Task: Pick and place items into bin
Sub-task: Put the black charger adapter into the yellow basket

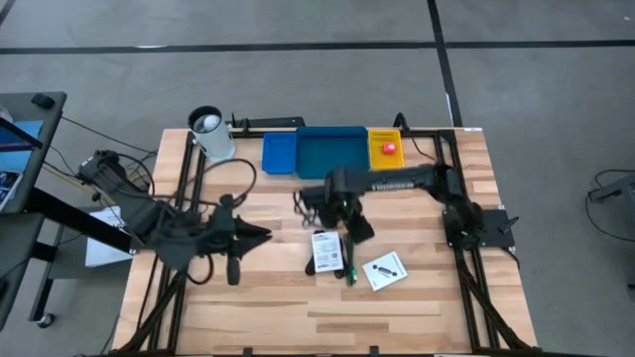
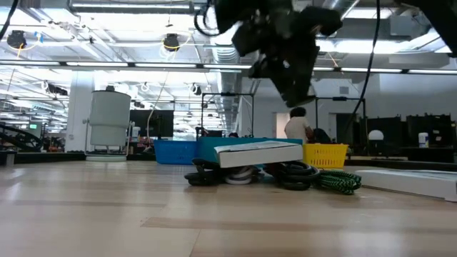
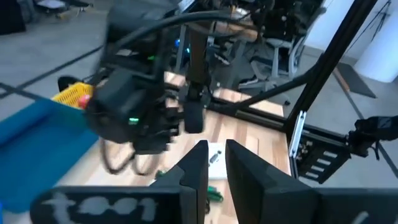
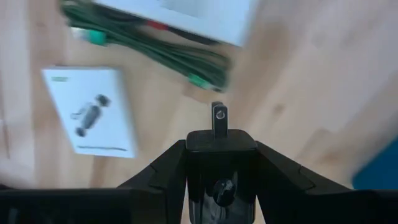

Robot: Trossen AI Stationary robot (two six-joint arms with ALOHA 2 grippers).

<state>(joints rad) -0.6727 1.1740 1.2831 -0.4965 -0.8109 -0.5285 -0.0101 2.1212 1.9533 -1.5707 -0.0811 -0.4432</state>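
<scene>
My right gripper [image 4: 221, 149] is shut on a small black piece [image 4: 219, 138] with a metal prong, above the table's middle [image 1: 357, 226]. It also shows high in the low view [image 2: 289, 68]. Below it lie a white packet [image 4: 87, 112], a green cable [image 4: 155, 56] and a second packet [image 1: 325, 251], which rests on the cables [image 2: 257, 153]. A red block [image 1: 389, 149] lies in the yellow tray [image 1: 385, 137]. Beside it are the wide blue tray [image 1: 332, 154] and the small blue tray [image 1: 280, 152]. My left gripper [image 1: 260, 235] hangs left of the items, empty, with a narrow gap between its fingers [image 3: 217, 165]. My right gripper pinches the black piece by its two opposite sides [image 4: 194, 144] between its two fingers. The piece's metal prong [image 4: 217, 118] sticks out past the fingertips. The fingers point down at the table, and the piece is lifted clear of it.
A white-and-black cup [image 1: 208, 134] stands at the far left of the tray row. Black cables [image 1: 313, 203] lie coiled by the packets. Black frame rails [image 1: 466, 268] run along both sides of the wooden table. A person [image 2: 296, 125] is in the room behind.
</scene>
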